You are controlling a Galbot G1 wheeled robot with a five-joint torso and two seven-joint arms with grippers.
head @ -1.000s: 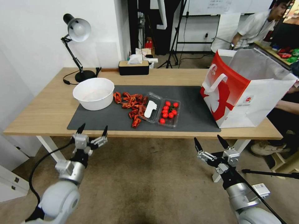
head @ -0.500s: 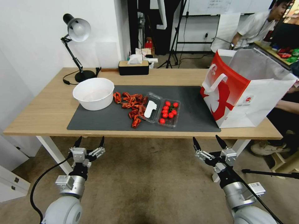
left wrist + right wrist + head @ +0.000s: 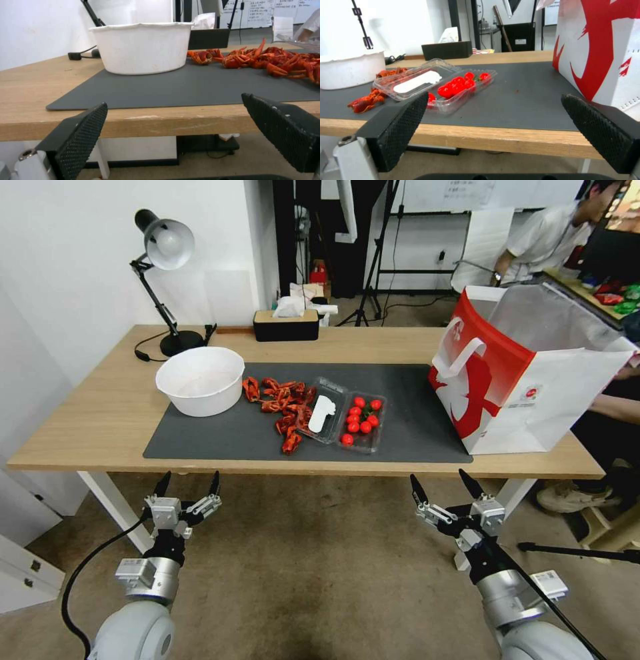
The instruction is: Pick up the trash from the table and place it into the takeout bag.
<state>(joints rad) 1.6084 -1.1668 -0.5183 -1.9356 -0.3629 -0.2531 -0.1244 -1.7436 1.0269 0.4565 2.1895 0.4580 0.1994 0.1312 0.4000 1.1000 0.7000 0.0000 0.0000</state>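
Observation:
On the dark mat (image 3: 227,437) of the light-wood table (image 3: 93,427) lies the trash: a white bowl (image 3: 200,380) (image 3: 141,47), a heap of red crayfish shells (image 3: 280,403) (image 3: 266,60), and an open clear plastic box (image 3: 343,413) (image 3: 446,85) holding small red tomatoes. The takeout bag (image 3: 527,373) (image 3: 603,50), white with a red panel, stands open at the table's right end. My left gripper (image 3: 190,483) (image 3: 173,102) hangs open below the front edge, facing the bowl. Also below that edge, my right gripper (image 3: 438,481) (image 3: 495,96) is open and faces the clear box.
A desk lamp (image 3: 163,247) stands at the back left and a black tissue box (image 3: 287,323) at the back middle. White table legs (image 3: 113,503) flank both arms. A person's shoe (image 3: 567,497) rests on the floor by the bag's end.
My left gripper has dropped and drawn back from the table's front edge; the right one has barely moved. Nothing on the table has moved.

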